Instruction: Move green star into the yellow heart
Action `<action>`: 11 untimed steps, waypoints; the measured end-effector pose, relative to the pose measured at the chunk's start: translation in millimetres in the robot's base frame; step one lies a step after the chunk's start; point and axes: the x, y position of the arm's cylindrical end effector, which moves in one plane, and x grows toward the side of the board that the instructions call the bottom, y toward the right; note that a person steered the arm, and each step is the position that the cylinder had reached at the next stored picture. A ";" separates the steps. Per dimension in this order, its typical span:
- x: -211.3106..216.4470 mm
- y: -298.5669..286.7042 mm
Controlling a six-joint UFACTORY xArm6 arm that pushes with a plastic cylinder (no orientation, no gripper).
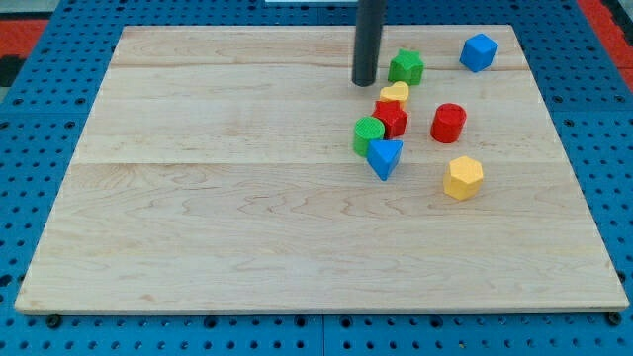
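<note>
Green star point(406, 67) sits near the surface's top edge, right of centre, flat on the wood. Yellow heart point(395, 95) is just below it toward the view's bottom, slightly left; a thin gap seems to separate them, hard to confirm. My tip point(364, 82) is just left of the green star, level with its lower edge, near but apart from it, and up-left of the yellow heart. Rod is dark, upright, and enters from the top edge of the view. No hand on this rig, only the rod, so nothing released, clenched or grasped.

Red block point(392, 119), shape unclear, touches the heart's lower side. Green cylinder point(369, 133) touches the red block's lower left. Blue triangular block point(385, 157) sits just below both, touching or nearly so. These four form a tight cluster running down from the heart.

Red cylinder point(448, 122) stands apart to the cluster's right. Yellow hexagonal block point(463, 177) is below it, nearer the right edge, separate. Blue cube-like block point(478, 51) is near the top right corner, well apart from the star.

Wooden surface point(218, 198) rests on a blue perforated base point(30, 198).
</note>
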 end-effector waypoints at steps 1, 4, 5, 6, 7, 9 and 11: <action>-35.7 -15.6; -72.7 74.5; -36.8 74.5; -10.4 74.5; -5.9 74.5; -5.6 95.8; -6.2 41.5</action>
